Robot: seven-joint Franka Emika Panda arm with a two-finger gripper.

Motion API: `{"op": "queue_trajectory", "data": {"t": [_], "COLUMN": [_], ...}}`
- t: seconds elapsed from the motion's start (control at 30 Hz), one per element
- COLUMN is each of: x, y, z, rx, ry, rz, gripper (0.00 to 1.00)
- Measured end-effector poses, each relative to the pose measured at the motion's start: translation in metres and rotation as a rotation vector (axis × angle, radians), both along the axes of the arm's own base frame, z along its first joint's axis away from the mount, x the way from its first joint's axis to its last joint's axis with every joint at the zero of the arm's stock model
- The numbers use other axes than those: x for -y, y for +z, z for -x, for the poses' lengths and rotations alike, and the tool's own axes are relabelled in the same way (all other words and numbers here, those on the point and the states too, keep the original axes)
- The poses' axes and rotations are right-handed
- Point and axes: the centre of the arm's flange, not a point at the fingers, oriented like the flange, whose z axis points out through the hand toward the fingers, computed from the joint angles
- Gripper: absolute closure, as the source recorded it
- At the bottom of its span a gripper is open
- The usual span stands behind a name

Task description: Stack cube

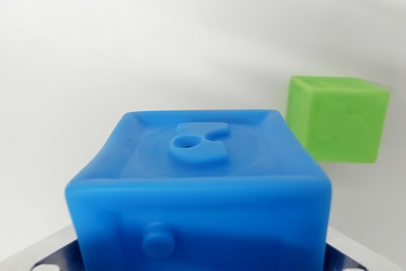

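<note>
Through the wrist camera I see a blue cube [200, 188] filling the lower middle of the view, very close to the lens. It looks like soft, matte, rubbery plastic: the edges are rounded, the upper face has a raised rim, and its sides bow slightly inward. On that upper face sits a raised figure with a round hole in it, set inside a faint circular ring. The face turned toward me carries a small round knob low and left of centre, and a shallow embossed line beside it.

Behind it, on the wrist view's right, a green cube [336, 118] rests on the white surface [127, 42], apart from the blue one. It has the same soft, matte finish, with rounded corners and faint embossed shapes on its side.

At the bottom corners I make out dark blue and grey parts of the gripper [57, 259] on either side of the blue cube. The cube hides the fingertips, so I cannot tell how far the jaws stand apart or whether they have hold of it.
</note>
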Motion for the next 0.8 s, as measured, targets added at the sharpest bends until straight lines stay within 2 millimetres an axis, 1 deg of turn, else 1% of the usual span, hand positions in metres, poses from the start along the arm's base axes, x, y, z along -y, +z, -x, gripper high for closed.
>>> {"op": "queue_trajectory", "data": {"t": [0.8], "x": [0.045], "y": [0.003], "z": [-0.009], "rx": [-0.001], "ry": [-0.012], "rz": [0.000], "gripper": [1.00]}}
